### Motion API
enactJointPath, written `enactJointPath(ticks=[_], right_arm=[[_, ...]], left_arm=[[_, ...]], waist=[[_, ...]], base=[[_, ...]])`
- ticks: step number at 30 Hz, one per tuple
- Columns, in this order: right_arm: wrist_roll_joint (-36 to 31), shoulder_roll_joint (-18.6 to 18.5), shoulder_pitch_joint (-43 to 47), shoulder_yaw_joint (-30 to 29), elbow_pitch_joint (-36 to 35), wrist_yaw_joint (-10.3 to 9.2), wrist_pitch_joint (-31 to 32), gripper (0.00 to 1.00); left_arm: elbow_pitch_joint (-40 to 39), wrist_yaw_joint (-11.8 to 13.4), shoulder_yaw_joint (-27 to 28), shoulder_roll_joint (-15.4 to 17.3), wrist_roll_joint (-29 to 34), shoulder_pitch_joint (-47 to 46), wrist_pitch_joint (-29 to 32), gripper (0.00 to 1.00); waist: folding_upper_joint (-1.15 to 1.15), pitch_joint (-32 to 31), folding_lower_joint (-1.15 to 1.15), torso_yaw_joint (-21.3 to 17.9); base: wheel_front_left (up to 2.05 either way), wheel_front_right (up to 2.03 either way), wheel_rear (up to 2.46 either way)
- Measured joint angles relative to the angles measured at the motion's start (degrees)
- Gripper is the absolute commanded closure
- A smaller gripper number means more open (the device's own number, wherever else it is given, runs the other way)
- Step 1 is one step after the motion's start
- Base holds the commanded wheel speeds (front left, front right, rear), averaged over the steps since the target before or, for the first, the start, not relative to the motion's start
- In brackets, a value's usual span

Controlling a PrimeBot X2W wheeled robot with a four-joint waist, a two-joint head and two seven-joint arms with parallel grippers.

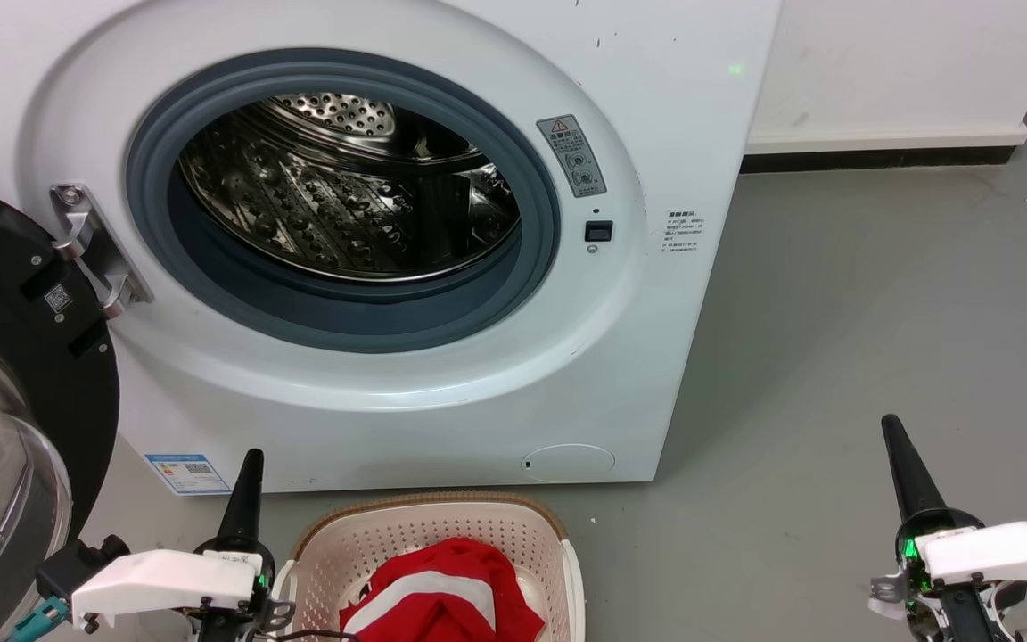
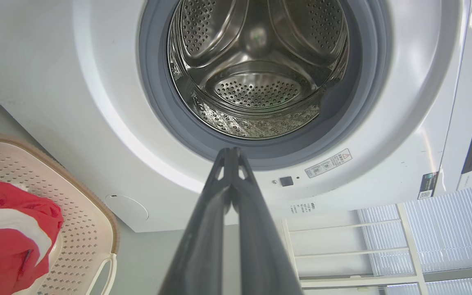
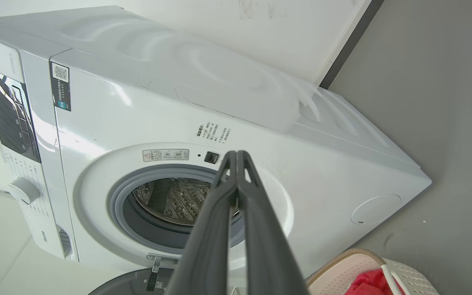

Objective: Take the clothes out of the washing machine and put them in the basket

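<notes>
Smooth grey floor (image 1: 879,312) — white wall (image 1: 906,62), dark skirting (image 1: 870,160)

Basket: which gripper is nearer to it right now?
Left. The left gripper is shut and sits just off the left rim of the basket. The right gripper, also shut, is far off to its right side.

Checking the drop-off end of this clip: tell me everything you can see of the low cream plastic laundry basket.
The low cream plastic basket has perforated walls, a brown woven-look rim and a pale side handle. It stands upright on the grey floor, just in front of the white washing machine. A red garment with a broad white stripe lies bunched inside it; its near part is cut off by the picture's edge.
</notes>
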Motion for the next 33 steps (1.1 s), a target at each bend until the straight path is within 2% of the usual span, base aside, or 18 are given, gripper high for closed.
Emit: enactJointPath(ticks=[33], right_arm=[[17.7, 0.1, -1.7, -1.7, 1.7, 0.0, 4.6, 1.0]], left_arm=[[1.5, -1.1, 1.1, -0.2, -17.2, -2.4, 4.2, 1.0]], waist=[[0.0, -0.7, 0.0, 0.3]], base=[[0.0, 0.0, 0.0]])
